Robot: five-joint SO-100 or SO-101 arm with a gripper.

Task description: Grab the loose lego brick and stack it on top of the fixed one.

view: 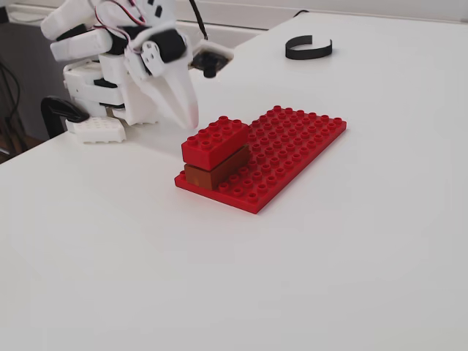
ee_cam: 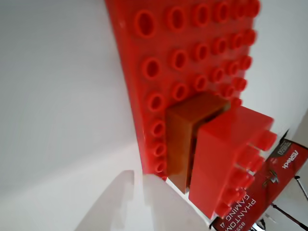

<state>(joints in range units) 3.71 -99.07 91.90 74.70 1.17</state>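
Note:
The loose red lego brick (view: pixel 215 139) rests on top of the fixed brown brick (view: pixel 213 171), at the near left corner of the flat red baseplate (view: pixel 292 146). In the wrist view the red brick (ee_cam: pixel 226 159) leaves much of the brown brick (ee_cam: pixel 185 134) visible and looks clearly offset from it. My white gripper (view: pixel 191 121) hangs just left of and above the stack, apart from it, empty, with its fingers together. Its fingertips (ee_cam: pixel 122 192) show at the bottom of the wrist view.
A black curved band (view: pixel 308 48) lies on the white table at the back. The arm's white base (view: pixel 99 95) stands at the left, near the table edge. A red printed box (ee_cam: pixel 274 187) shows at the wrist view's lower right.

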